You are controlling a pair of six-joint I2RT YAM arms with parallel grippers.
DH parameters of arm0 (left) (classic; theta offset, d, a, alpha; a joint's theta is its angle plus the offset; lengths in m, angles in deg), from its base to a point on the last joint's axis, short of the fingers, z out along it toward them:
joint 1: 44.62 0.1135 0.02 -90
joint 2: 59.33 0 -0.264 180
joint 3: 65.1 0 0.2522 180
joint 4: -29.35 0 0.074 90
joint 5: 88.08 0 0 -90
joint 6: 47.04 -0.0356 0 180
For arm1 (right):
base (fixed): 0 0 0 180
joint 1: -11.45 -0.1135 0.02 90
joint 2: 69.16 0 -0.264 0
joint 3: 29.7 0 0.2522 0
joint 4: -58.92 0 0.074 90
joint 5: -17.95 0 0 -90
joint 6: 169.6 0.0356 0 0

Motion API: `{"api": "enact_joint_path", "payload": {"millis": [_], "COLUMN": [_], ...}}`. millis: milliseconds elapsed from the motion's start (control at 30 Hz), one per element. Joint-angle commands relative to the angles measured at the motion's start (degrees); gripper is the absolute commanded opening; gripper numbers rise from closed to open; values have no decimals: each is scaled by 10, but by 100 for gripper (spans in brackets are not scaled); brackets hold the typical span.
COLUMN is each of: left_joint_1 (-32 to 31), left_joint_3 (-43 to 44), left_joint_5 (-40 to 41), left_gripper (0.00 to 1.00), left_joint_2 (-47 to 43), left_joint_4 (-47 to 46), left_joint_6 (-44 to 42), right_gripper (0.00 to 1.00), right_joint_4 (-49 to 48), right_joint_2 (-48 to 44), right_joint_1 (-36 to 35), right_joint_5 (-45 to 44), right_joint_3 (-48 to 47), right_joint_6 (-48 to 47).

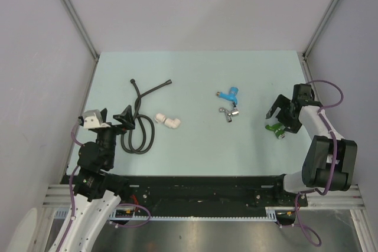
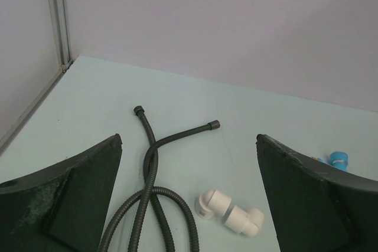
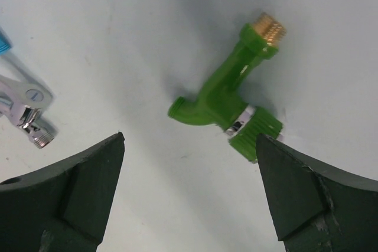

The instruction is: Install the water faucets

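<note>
This is a robot test cell in a lab. A pale green bench (image 1: pixel 195 146) is boxed in on three sides by plain grey panels (image 1: pixel 201 4) on metal posts (image 1: pixel 72 13). A cabled left arm (image 1: pixel 97 151) and right arm (image 1: pixel 322 146) are bolted along the bench's near edge.

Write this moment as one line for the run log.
left gripper: open, holding nothing | right gripper: open, over green faucet | blue faucet, chrome faucet: lying free | black hose, white elbow fittings: untouched

gap: white elbows (image 1: pixel 168 121) to blue faucet (image 1: pixel 230 94) | block: black hose (image 1: pixel 137 123) near left jaws
</note>
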Motion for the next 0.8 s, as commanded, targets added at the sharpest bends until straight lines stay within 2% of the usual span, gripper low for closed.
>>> {"api": "enact_joint_path", "payload": {"millis": [0, 300, 567, 767], "left_joint_1": [-4, -5, -7, -8], "left_joint_3": [-3, -3, -3, -2], "left_joint_5": [0, -5, -8, -15], "left_gripper": [100, 100, 100, 100], "left_joint_2": [-7, -11, -10, -9], "left_joint_4": [-17, -16, -16, -13], "left_joint_6": [-10, -4, 1, 12], "right_gripper": [97, 94, 82, 77], "right_joint_4": [26, 41, 31, 28], "right_joint_2": [19, 60, 74, 85], "right_joint_1": [24, -2, -53, -70], "right_joint_5": [13, 42, 10, -20], "right_joint_3": [-13, -13, -12, -13], "right_joint_6": [-25, -45, -38, -36]}}
